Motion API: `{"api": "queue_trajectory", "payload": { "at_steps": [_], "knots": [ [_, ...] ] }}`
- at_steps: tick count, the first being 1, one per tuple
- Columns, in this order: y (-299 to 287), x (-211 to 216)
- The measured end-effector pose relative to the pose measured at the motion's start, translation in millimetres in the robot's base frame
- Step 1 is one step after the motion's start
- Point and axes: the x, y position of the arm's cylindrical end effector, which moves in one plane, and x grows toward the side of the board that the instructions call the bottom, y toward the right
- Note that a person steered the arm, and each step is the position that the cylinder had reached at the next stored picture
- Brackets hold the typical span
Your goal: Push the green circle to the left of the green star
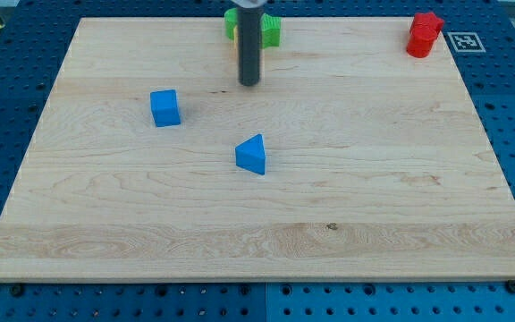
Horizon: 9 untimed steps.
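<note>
Camera view shows the blue cube [164,107] toward the table's [79,224] left edge and the blue triangular block [251,154] near the middle — both well clear of my work. At the top edge two green blocks sit close together behind my rod: one [231,22] peeks out on its left, the other [270,31] on its right, shapes hidden. My tip [249,83] rests just below them; the tool grasps nothing. Two red blocks sit in the top right corner.
</note>
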Motion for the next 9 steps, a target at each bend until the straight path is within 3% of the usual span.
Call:
{"api": "queue_trajectory", "payload": {
  "at_steps": [1, 2, 3, 7, 9],
  "knots": [
    [-40.6, -32.3],
    [-42.1, -64.9],
    [-42.0, -65.7],
    [-54.8, -135.0],
    [5.6, -135.5]
  ]
}}
